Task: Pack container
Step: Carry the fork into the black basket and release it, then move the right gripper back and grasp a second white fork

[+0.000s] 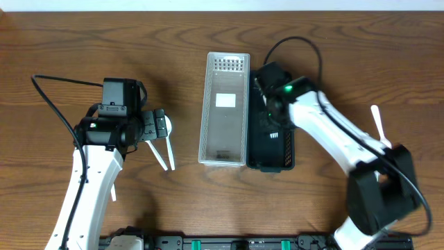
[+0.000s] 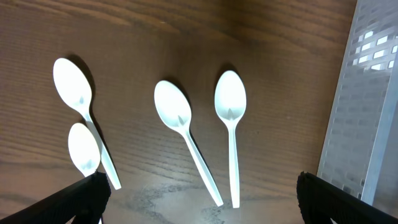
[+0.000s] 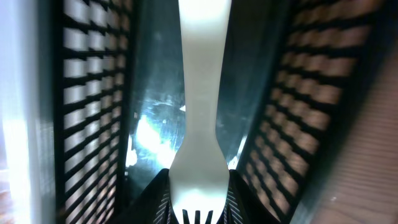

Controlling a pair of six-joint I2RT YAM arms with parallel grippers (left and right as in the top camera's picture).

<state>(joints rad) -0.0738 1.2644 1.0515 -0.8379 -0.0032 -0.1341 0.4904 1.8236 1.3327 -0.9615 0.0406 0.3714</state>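
The white fork (image 3: 199, 130) fills the right wrist view. Its tined head sits low between the jaws of the right gripper (image 3: 199, 208), and they appear clamped on it. The handle points away, down the length of the black container (image 3: 93, 112), whose slotted walls rise on both sides. The overhead view shows the same: the right arm reaches over the black container, which stands touching the right side of the clear container (image 1: 225, 128). The clear one looks empty.

The step in hand is judged to be placing the fork into the black container. The next move calls for lowering it until it lies along the floor, handle in line with the walls. The jaws can then part and lift straight up without catching the slots. How near the fork is to the floor cannot be told.

The left gripper (image 2: 205, 202) hovers over the wooden surface (image 1: 104, 42) with its jaws spread wide and holding nothing. Below it lie four white spoons (image 2: 180, 118), bowls away from the camera, left of the clear container. Two of them on the left overlap, so a clean pick favours one of the middle pair. One more white utensil (image 1: 378, 121) lies well off to the right, so most of the packing looks undone.
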